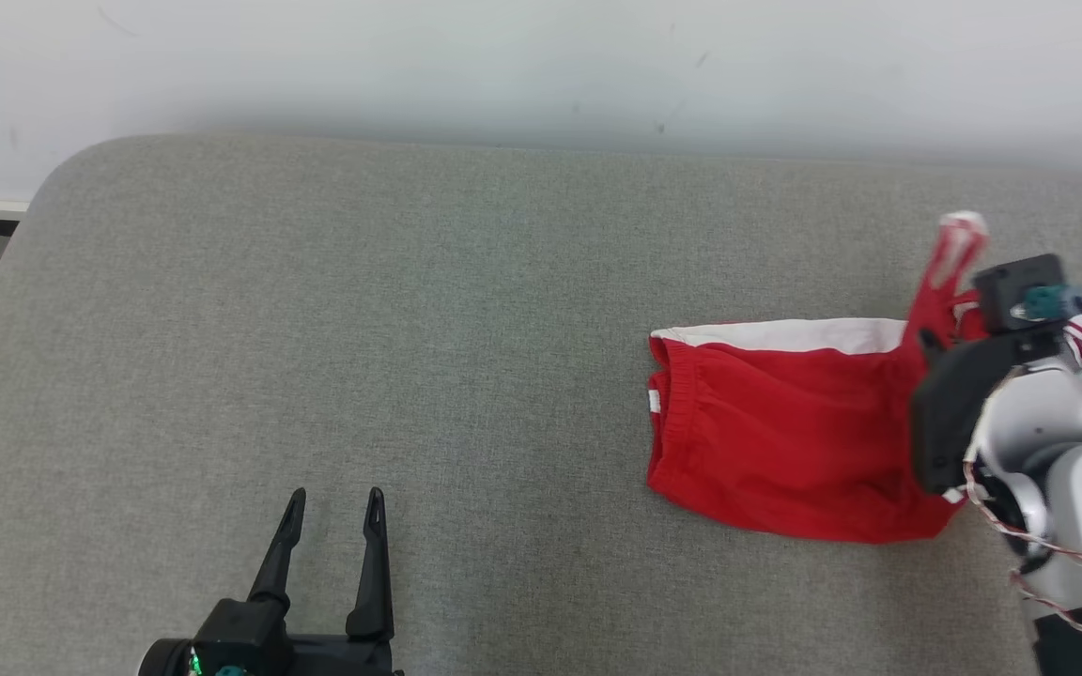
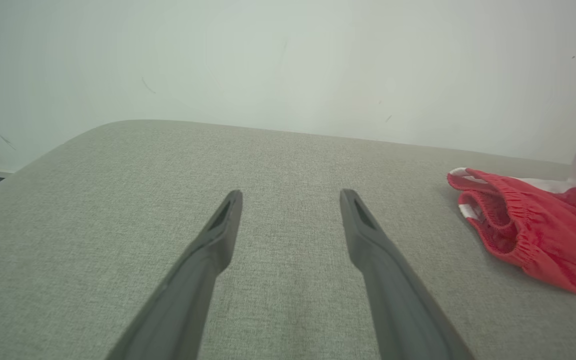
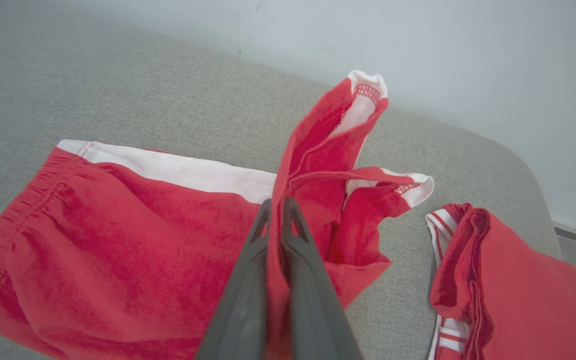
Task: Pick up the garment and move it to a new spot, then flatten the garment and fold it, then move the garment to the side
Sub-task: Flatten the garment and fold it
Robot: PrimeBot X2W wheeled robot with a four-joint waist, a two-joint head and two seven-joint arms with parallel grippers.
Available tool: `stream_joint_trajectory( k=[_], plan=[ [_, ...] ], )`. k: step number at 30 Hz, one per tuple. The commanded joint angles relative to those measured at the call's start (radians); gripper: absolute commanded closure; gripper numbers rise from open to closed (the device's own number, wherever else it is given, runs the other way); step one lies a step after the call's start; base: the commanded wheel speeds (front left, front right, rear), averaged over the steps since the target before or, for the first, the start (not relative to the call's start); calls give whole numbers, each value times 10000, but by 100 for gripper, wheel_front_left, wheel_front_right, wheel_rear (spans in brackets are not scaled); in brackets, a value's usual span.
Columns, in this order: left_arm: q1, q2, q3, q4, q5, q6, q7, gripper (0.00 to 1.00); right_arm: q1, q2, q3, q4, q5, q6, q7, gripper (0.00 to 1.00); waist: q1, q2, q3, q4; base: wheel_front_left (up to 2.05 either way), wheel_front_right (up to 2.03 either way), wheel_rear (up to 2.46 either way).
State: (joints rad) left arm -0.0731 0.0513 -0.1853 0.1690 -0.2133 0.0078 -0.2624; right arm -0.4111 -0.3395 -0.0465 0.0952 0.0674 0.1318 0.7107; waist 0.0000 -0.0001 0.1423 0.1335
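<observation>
Garment (image 1: 785, 441), red shorts with a white side stripe, on the right part of the grey fabric-covered desk (image 1: 316, 310). Elastic waistband toward the desk's middle, body mostly flat, leg end gathered and lifted off the cover. Right tool (image 3: 278, 206) pinched shut on that raised leg cloth, red fabric squeezed between the two fingers, two white-lined hems standing up beyond the tips. Left tool (image 1: 335, 502) spread wide and holding nothing, low over bare cover near the front edge, well apart from the garment.

Progress, as judged: garment laid out at a working spot and largely smoothed. Fold apparently under way, with one leg already laid over the other and the leg ends now being lifted for the next fold. Final move to the side not yet done.

Edges and room: white stripe along the garment's far side, with a wide band of bare cover between it and the wall (image 1: 541, 66). Second red-and-white garment (image 3: 498, 285) bunched just beside the lifted leg, toward the desk's right end, hence little slack on that side. Broad bare stretch from the waistband leftward to the rounded far-left corner, open for carrying the leg end across or for sliding the folded piece.
</observation>
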Motion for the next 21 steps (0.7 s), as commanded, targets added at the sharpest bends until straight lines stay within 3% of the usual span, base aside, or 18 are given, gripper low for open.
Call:
stream_joint_trajectory(
  k=[1,11,21],
  plan=[
    [82,-13,-7,36,-39,-31,-26,0,-179,141,448,-45,136,-29,38,100,0,1,-45,44,0,0,0],
    [99,-14,-123,69,-199,54,-26,0,-712,848,2604,927,527,-29,4,100,0,1,-101,253,0,0,0],
    [142,-14,-121,81,-231,84,-26,0,-873,1302,3892,2071,869,-30,-392,100,0,1,-90,345,0,0,0]
  ],
)
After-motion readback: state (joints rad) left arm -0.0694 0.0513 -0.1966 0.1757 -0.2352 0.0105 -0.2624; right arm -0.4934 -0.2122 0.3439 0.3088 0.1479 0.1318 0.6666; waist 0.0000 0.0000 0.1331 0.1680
